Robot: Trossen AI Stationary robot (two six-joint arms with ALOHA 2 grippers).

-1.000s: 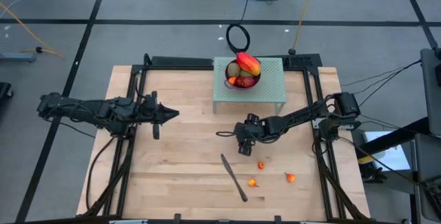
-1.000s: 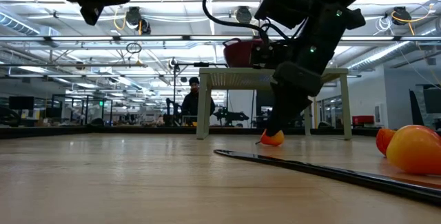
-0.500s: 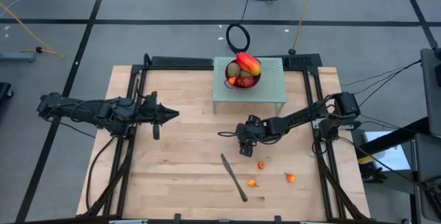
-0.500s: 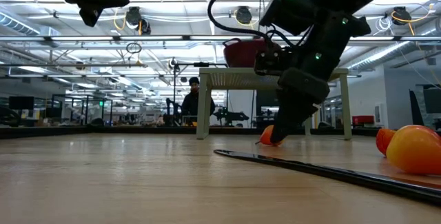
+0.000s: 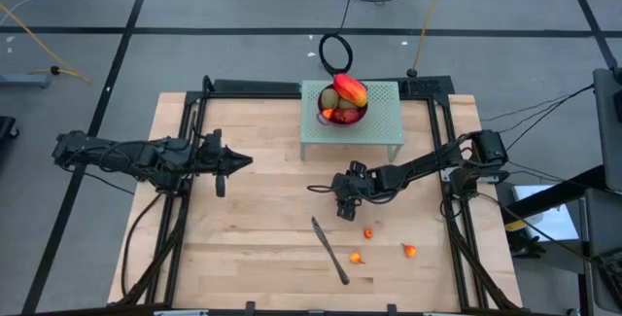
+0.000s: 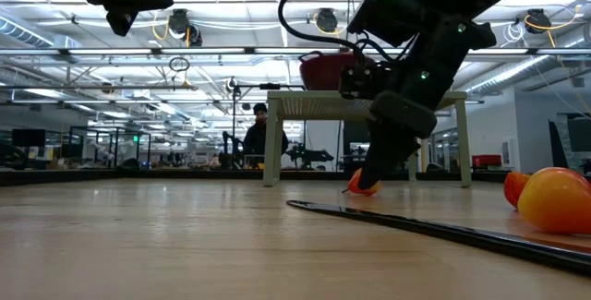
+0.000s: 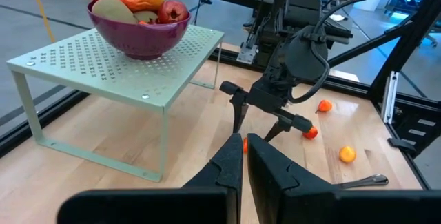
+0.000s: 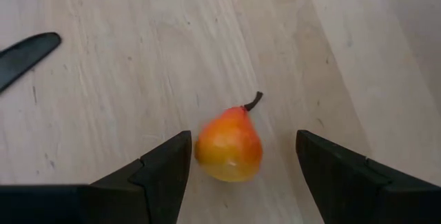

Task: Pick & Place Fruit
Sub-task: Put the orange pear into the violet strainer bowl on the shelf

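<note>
- Step: approach to pick; right gripper [image 8: 238, 156] spread wide, empty, straddling small orange-red fruit [image 8: 229, 145] at table's 5 o'clock.
- Left gripper [image 5: 236, 161]: closed, idle, 9 o'clock.
- Next: lower, close squarely on fruit.

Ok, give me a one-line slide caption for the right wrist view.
Right end effector open above the wooden table, fingers either side of a small orange-red pear-shaped fruit, knife tip at the frame's edge.

Pale wood, perforated metal and glossy fruit.
The table [image 5: 253, 248] is seen as light, matt wood with fine grain. The small stand [image 7: 103, 58] appears as pale green painted metal, punched with holes. The purple bowl [image 7: 138, 34] looks like smooth plastic. The orange-red pear [image 8: 229, 145] is shown glossy. The right gripper's fingers [image 8: 162, 172] are matt black.
</note>
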